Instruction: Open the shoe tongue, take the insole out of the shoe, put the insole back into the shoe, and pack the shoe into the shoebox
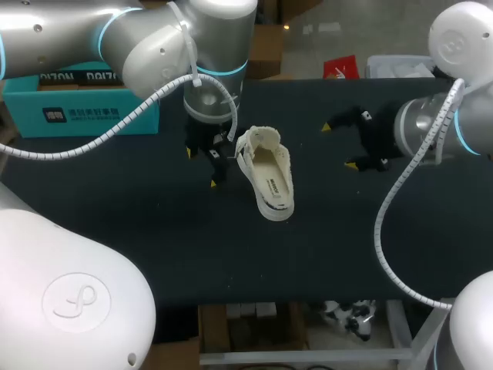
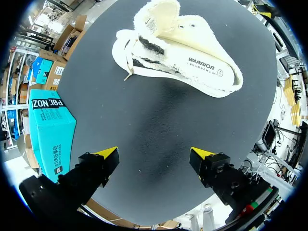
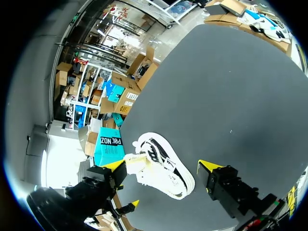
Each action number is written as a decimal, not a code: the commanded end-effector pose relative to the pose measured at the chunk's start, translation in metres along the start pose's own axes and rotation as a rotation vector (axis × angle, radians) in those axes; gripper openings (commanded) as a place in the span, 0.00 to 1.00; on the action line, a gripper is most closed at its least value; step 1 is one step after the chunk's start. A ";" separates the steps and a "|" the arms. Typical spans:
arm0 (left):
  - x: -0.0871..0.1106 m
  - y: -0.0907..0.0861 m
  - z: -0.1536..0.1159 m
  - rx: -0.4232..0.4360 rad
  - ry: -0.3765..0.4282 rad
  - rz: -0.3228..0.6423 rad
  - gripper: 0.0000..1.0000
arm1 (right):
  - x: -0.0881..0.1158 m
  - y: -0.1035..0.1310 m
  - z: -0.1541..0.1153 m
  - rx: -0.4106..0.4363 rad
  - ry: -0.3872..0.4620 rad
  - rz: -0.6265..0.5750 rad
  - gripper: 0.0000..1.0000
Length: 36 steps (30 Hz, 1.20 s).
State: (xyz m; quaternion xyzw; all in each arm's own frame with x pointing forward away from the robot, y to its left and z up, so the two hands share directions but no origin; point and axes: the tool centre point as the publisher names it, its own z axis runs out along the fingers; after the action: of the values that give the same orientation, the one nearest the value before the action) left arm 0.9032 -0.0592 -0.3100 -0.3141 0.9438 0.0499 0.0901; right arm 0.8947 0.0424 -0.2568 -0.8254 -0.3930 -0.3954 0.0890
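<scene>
My left gripper (image 2: pixel 155 154) is spread wide and holds nothing, just beside the white shoe (image 1: pixel 266 173). My right gripper (image 1: pixel 339 145) is equally wide and empty, off the shoe's other side. The shoe's long axis runs far to near on the dark table (image 1: pixel 154 231), and the end with the printed insole mark, probably the heel, is nearer. The lettered teal shoebox (image 1: pixel 77 116) sits at the far left.

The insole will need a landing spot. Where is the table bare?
Bare: the near half of the table, in front of the shoe, and the strip between shoe and right gripper. Crowded: between left gripper and shoe; shoebox at far left.
</scene>
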 end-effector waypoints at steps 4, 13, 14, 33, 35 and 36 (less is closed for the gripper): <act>0.000 -0.002 0.000 -0.004 -0.003 -0.001 1.00 | -0.006 0.006 -0.004 0.098 0.064 -0.002 1.00; 0.000 -0.002 0.000 -0.004 -0.003 -0.001 1.00 | -0.006 0.006 -0.004 0.098 0.064 -0.002 1.00; 0.000 -0.002 0.000 -0.004 -0.003 -0.001 1.00 | -0.006 0.006 -0.004 0.098 0.064 -0.002 1.00; 0.001 -0.023 0.003 0.084 0.125 -0.136 1.00 | -0.007 -0.005 -0.006 -0.050 0.033 -0.052 1.00; 0.001 -0.025 0.004 0.096 0.153 -0.177 1.00 | -0.007 -0.007 -0.006 -0.065 0.029 -0.049 1.00; 0.001 -0.027 0.004 0.101 0.171 -0.185 1.00 | -0.007 -0.007 -0.006 -0.065 0.029 -0.049 1.00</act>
State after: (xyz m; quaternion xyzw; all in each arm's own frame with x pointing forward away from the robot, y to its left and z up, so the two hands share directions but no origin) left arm 0.9138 -0.0847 -0.3106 -0.3915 0.9188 -0.0188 0.0476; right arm 0.8879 0.0297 -0.2623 -0.8013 -0.4157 -0.4186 0.0998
